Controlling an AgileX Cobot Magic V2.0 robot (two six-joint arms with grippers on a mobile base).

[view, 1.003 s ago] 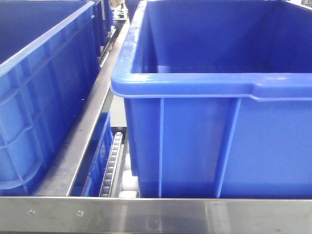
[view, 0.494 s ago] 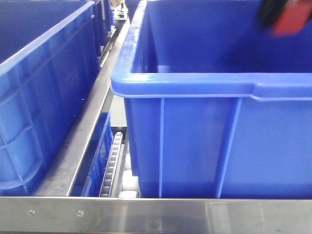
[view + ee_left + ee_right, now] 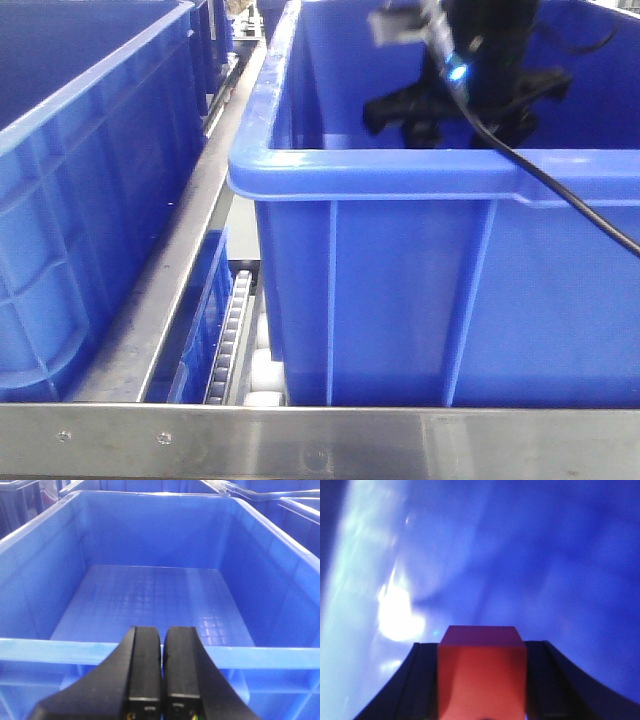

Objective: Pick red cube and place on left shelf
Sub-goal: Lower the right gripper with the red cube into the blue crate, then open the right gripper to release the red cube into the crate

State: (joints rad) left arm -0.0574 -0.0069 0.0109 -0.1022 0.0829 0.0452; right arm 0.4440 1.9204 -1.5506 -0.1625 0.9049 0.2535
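The red cube (image 3: 482, 680) is clamped between the black fingers of my right gripper (image 3: 482, 645), above a blurred blue surface. In the front view the right arm (image 3: 470, 80) reaches down inside the big blue crate (image 3: 400, 300). Its fingers and the cube are hidden behind the crate's rim. My left gripper (image 3: 162, 635) is shut and empty. It hovers at the near rim of an empty blue crate (image 3: 150, 530). The steel shelf's riveted front rail (image 3: 300, 440) runs along the bottom, with white roller tracks (image 3: 232, 330) behind it.
A second blue ribbed crate (image 3: 90, 200) stands at the left on the rack. A steel divider rail (image 3: 180, 260) runs between the two crates. A black cable (image 3: 570, 200) hangs from the right arm over the crate's rim.
The right arm with the red cube came in from the upper right. It has dropped into the right-hand crate and moved left. The cube, seen as a red blur before, is hidden in the front view.
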